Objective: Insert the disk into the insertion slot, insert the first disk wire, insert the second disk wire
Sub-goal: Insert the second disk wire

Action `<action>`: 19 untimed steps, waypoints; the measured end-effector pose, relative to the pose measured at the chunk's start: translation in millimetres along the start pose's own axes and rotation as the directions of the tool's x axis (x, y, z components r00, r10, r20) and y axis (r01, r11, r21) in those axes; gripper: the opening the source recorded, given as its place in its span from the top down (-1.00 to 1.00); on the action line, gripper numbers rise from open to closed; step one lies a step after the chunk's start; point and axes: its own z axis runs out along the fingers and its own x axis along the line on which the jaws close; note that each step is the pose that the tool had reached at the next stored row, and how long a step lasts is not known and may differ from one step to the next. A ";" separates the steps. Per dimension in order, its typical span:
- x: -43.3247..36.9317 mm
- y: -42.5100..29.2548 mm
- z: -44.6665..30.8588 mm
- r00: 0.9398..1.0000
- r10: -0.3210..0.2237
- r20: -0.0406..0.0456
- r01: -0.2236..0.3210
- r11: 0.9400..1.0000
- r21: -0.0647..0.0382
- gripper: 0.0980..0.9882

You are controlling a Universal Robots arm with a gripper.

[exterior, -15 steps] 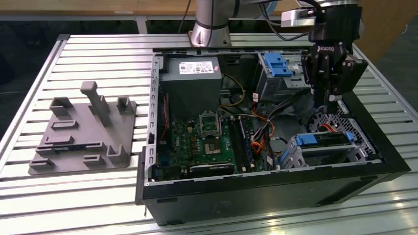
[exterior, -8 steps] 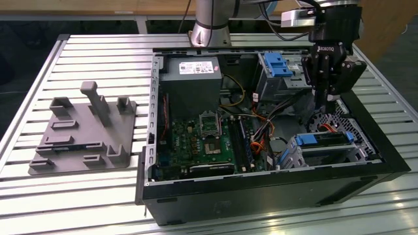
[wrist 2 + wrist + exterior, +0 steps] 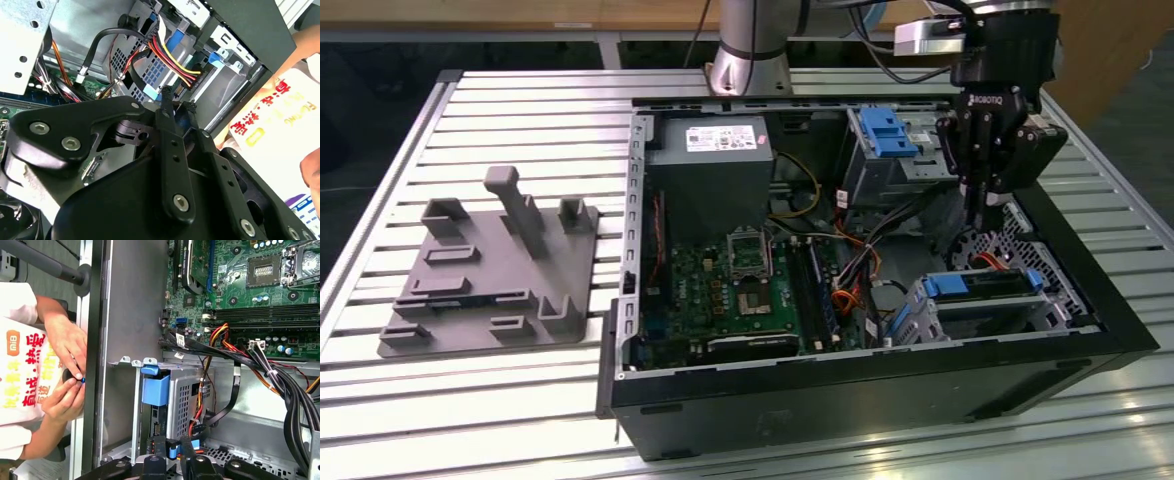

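So the computer case [image 3: 854,385] is lying open on its side. In the corner at the exterior view's right is the insertion slot [image 3: 918,320], that little perforated grey cage. The disk [image 3: 987,290] in its blue caddy is sitting inside it, so step one looks done to me.

The gripper [image 3: 983,222] hangs right above the disk's cabled end, pointing down at a tilt. Its fingertips [image 3: 165,92] are pinched to a thin gap, and I can't make out anything caught in there.

The wires are where it gets murky. In the second wrist view the red/yellow/black power bundle [image 3: 172,60] ends in a black plug [image 3: 192,82] right at the disk, just past the fingertips. The exterior view also has an orange wire [image 3: 994,262] reaching the disk. Can't tell if either one is properly seated. My guess is we're somewhere in the wire steps, not finished.
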 end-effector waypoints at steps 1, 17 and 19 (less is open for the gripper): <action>0.0 0.0 0.0 1.000 0.000 0.000 0.000 1.000 0.000 0.65; 0.7 0.2 2.6 1.000 0.001 -0.002 -0.001 1.000 -0.001 0.84; 1.2 0.2 3.2 1.000 0.001 -0.002 -0.001 1.000 -0.001 0.89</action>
